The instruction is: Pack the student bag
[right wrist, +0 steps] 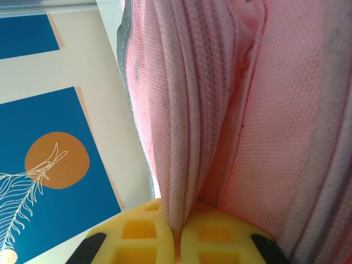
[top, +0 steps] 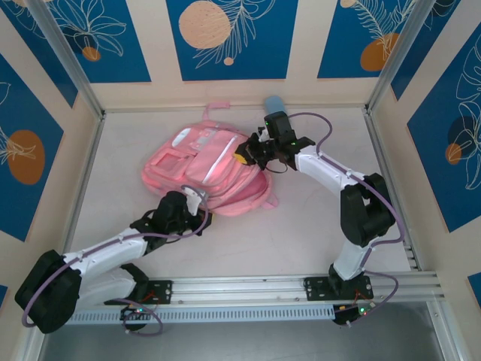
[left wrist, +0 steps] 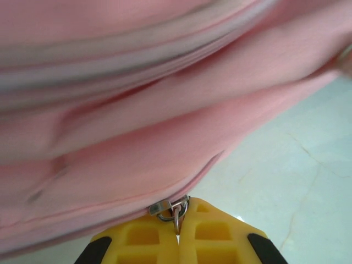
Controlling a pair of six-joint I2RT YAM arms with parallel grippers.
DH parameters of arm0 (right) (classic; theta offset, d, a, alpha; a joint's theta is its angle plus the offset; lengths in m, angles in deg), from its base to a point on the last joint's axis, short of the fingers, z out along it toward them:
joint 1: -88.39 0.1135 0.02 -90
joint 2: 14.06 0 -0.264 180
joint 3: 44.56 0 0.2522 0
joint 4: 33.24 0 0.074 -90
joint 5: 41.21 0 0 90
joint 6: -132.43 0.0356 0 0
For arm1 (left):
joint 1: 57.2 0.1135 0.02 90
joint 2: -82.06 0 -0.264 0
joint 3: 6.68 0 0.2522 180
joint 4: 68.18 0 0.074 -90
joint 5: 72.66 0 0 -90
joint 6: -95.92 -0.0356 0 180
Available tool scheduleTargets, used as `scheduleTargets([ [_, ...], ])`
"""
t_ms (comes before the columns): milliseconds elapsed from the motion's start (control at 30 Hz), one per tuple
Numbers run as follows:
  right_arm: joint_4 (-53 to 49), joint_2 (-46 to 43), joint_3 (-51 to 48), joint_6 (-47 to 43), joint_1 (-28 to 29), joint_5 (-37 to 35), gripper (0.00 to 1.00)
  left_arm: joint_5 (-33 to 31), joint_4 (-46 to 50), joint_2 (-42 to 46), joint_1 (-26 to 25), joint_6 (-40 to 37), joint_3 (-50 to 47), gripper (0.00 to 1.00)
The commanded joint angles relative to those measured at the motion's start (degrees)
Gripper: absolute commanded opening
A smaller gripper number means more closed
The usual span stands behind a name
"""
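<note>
The pink student bag (top: 207, 169) lies flat in the middle of the table, its carry loop toward the back wall. My left gripper (top: 197, 197) sits at the bag's near edge, shut on a small metal zipper pull (left wrist: 177, 212) that pokes out from the pink seam between the yellow fingers (left wrist: 137, 239). At the bag's right side my right gripper (top: 252, 153) is shut on a fold of the bag's pink mesh fabric (right wrist: 184, 181), which rises from between its yellow fingers (right wrist: 220, 236).
A light-blue cylindrical object (top: 273, 103) rests against the back wall behind the right wrist. Metal frame posts and patterned wall panels enclose the table. Bare tabletop (top: 301, 233) stretches between the bag and the arm bases.
</note>
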Motion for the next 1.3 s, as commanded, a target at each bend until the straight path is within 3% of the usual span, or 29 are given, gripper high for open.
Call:
scheduleTargets([
  [0,5.1,1.0,0.6,1.5,1.2,-1.8,0.0,2.3,-6.2,-1.8,-4.0,1.4,4.4,0.0],
  [200,5.4,0.8,-1.3,2.0,1.7,-2.0,0.0,1.3,-9.9,-7.0,-7.8,2.2,8.0,0.0],
  [433,4.8,-0.7,-3.2,1.1,0.7,-2.2,0.0,1.3,-9.1,-9.9,-8.0,4.3,10.3,0.0],
  [467,4.6,-0.9,-3.5,1.0,0.5,-2.3,0.0,0.8,-8.1,-10.0,-8.1,4.7,10.7,0.03],
  [667,2.9,-1.8,-4.4,-1.1,-0.6,-2.5,0.0,-2.7,2.3,-9.1,-7.9,7.9,13.8,0.46],
  [800,1.1,-2.1,-5.1,-3.2,-1.1,-2.7,0.0,-3.7,7.8,-7.1,-7.6,9.7,15.0,0.64],
  [900,0.1,-2.3,-5.8,-4.4,-1.5,-3.1,0.0,-4.5,11.7,-5.3,-7.3,10.1,16.0,0.72],
  [1133,-4.0,-3.0,-6.3,-9.2,-2.2,-4.7,0.01,-8.0,19.7,-0.8,-5.5,10.4,18.7,0.81],
  [1267,-9.0,-5.2,-6.5,-14.8,-2.4,-7.8,0.21,-12.3,27.1,-0.4,-4.2,7.4,22.3,0.84],
])
